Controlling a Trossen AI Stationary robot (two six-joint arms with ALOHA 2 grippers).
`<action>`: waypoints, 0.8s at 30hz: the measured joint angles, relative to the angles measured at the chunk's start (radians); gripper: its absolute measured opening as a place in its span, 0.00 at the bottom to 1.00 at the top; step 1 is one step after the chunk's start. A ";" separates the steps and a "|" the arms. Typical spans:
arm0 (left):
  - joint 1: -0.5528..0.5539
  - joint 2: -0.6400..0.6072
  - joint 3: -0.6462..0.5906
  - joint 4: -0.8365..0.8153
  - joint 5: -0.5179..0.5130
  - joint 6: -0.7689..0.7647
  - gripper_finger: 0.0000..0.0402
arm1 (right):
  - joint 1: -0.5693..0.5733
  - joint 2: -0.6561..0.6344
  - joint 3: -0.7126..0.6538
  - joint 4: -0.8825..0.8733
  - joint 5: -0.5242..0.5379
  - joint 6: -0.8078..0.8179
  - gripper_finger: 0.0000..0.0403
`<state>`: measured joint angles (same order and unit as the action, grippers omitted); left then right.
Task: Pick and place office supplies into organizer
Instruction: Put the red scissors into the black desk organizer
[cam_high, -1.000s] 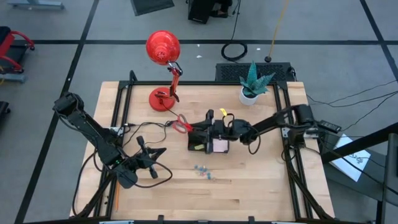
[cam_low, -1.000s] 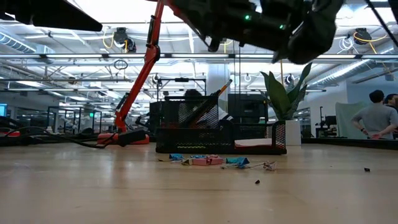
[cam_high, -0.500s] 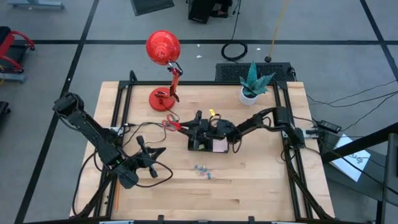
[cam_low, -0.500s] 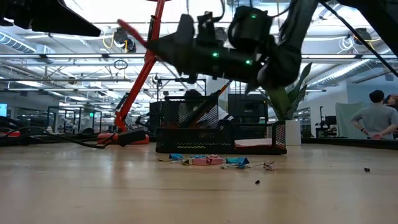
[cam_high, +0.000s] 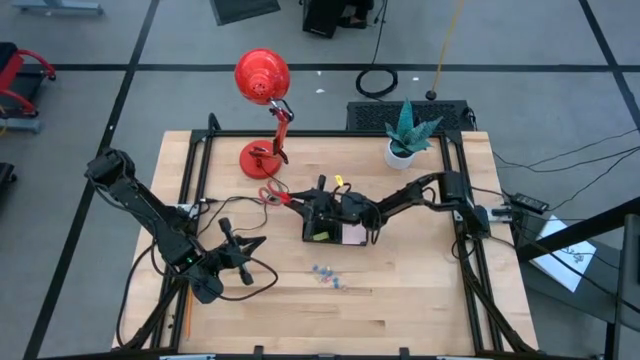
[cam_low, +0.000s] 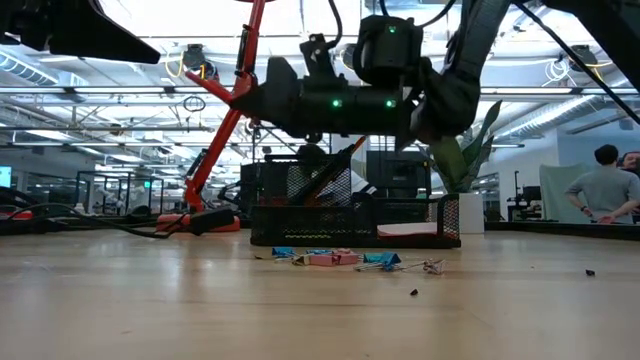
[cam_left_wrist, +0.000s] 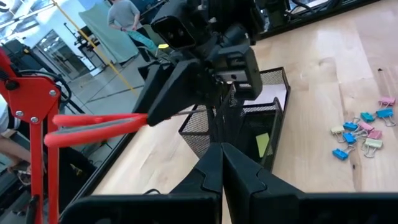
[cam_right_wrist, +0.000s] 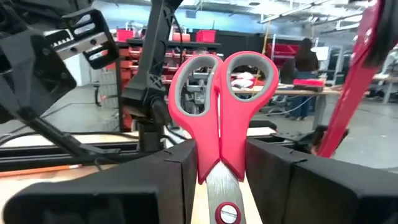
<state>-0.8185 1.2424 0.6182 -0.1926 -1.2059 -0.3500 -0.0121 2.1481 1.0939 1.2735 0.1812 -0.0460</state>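
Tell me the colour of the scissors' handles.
Red, grey-lined finger loops; the scissors show best in the right wrist view, clamped in the right gripper.

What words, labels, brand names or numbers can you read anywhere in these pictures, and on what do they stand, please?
None can be read.
Scissors held in the right gripper: plain red handles, no print visible.
Organizer: bare black mesh; the sticky-note pad in it shows blank.
Binder clips on the table: no markings visible.
Shelves and bins in the room behind: any labels are too small and blurred to read.
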 joint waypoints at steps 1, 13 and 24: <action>0.000 0.000 0.000 0.001 -0.004 0.000 0.01 | 0.005 0.000 0.000 -0.005 0.008 -0.013 0.24; 0.000 0.000 0.000 0.003 -0.011 -0.001 0.01 | 0.041 0.000 -0.001 -0.054 0.136 -0.131 0.24; 0.000 0.000 0.000 -0.021 0.021 -0.080 0.01 | 0.041 0.000 -0.001 -0.112 0.191 -0.068 0.24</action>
<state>-0.8185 1.2425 0.6182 -0.2137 -1.1849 -0.4295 0.0284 2.1483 1.0927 1.1618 0.3725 -0.1142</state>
